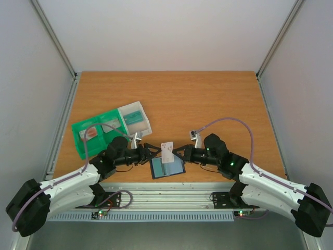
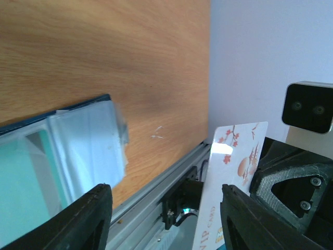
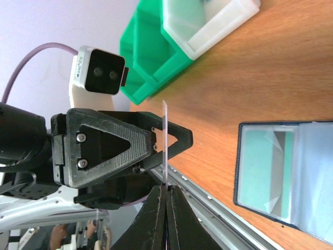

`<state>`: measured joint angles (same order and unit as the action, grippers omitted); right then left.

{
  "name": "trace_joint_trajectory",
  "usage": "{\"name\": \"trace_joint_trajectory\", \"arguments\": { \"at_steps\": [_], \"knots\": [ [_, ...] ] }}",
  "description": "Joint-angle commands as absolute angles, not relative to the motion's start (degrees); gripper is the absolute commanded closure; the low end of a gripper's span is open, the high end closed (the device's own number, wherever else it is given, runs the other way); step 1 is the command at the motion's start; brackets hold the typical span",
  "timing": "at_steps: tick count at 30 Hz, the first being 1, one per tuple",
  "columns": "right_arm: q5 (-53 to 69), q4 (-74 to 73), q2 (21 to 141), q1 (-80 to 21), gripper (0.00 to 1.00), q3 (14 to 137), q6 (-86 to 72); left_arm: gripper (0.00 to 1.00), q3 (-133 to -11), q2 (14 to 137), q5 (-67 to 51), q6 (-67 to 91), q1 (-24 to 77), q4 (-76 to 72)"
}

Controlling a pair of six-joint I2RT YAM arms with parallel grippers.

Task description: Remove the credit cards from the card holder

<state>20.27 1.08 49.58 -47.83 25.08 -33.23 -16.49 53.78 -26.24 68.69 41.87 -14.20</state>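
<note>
Pale plastic card (image 1: 167,151), thin, stiff, slick: our right pincer (image 1: 177,152) pinches its edge, nearly flat above open card holder (image 1: 167,167) on table (image 1: 208,99); left pincer (image 1: 154,152) spread beside it; we favour gripping flat faces.

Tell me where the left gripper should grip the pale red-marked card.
Probably its free end, the one toward the left gripper, coming straight from that side. The right gripper pinches the opposite end of the pale card, held in the air edge-on to both grippers, so only that end is bare. The left gripper's open jaws can close on the two flat faces.
</note>
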Motion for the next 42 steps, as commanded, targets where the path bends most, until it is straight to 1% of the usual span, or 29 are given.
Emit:
{"name": "trace_joint_trajectory", "arguments": {
  "at_steps": [1, 3, 5, 9, 11, 14, 18, 20, 21, 24, 27, 30, 34, 38, 42],
  "knots": [
    [22.3, 4.8, 49.3, -47.5, 0.99, 24.4, -36.3, 0.46, -15.6, 52.8, -27.9, 70.2, 42.1, -23.8],
    [23.4, 6.8, 50.0, -47.5, 0.99, 24.0, -37.3, 0.51, -14.9, 53.0, -28.5, 71.4, 42.0, -27.3],
    [23.9, 7.9, 50.5, -47.5, 0.99, 23.7, -37.6, 0.58, -14.2, 53.1, -28.8, 72.4, 42.0, -30.3],
    [25.2, 8.0, 51.2, -47.5, 0.99, 23.9, -36.9, 0.77, -14.4, 53.1, -29.2, 72.8, 42.0, -31.2],
    [25.6, 7.3, 51.2, -47.5, 0.99, 24.0, -35.8, 0.89, -14.6, 53.3, -29.5, 72.5, 42.0, -31.5],
    [25.9, 5.8, 51.2, -47.5, 0.99, 24.1, -34.7, 0.99, -14.5, 54.0, -29.8, 72.5, 42.0, -33.3],
    [27.5, 5.7, 51.4, -47.5, 0.97, 24.1, -34.0, 0.99, -13.9, 55.2, -31.1, 72.9, 42.1, -37.1],
    [28.6, 5.0, 51.6, -47.5, 0.94, 24.6, -32.6, 1.0, -12.9, 55.8, -31.6, 72.7, 42.0, -39.3],
    [28.8, 3.2, 51.4, -47.5, 0.9, 25.2, -31.1, 0.99, -12.8, 55.9, -32.0, 72.5, 42.0, -39.6],
    [27.1, -8.7, 48.2, -47.5, 0.8, 30.0, -24.0, 0.99, -13.5, 55.9, -35.0, 70.6, 42.1, -38.8],
    [24.1, -22.3, 45.5, -47.5, 0.76, 34.7, -16.6, 1.0, -14.9, 55.2, -38.5, 67.9, 42.1, -34.7],
    [24.5, -29.3, 44.7, -47.5, 0.73, 38.0, -11.5, 1.0, -16.2, 54.4, -41.7, 65.2, 42.0, -29.2],
    [26.9, -37.2, 46.8, -47.5, 0.7, 43.0, -5.9, 1.0, -18.2, 52.9, -46.6, 61.7, 42.0, -24.1],
    [28.1, -40.3, 49.2, -47.5, 0.64, 46.3, -3.3, 1.0, -19.8, 51.2, -49.0, 57.8, 42.0, -17.6],
    [31.7, -38.4, 52.2, -47.5, 0.59, 46.8, -1.9, 1.0, -19.5, 51.2, -51.0, 57.0, 42.1, -16.8]
  ]
}}
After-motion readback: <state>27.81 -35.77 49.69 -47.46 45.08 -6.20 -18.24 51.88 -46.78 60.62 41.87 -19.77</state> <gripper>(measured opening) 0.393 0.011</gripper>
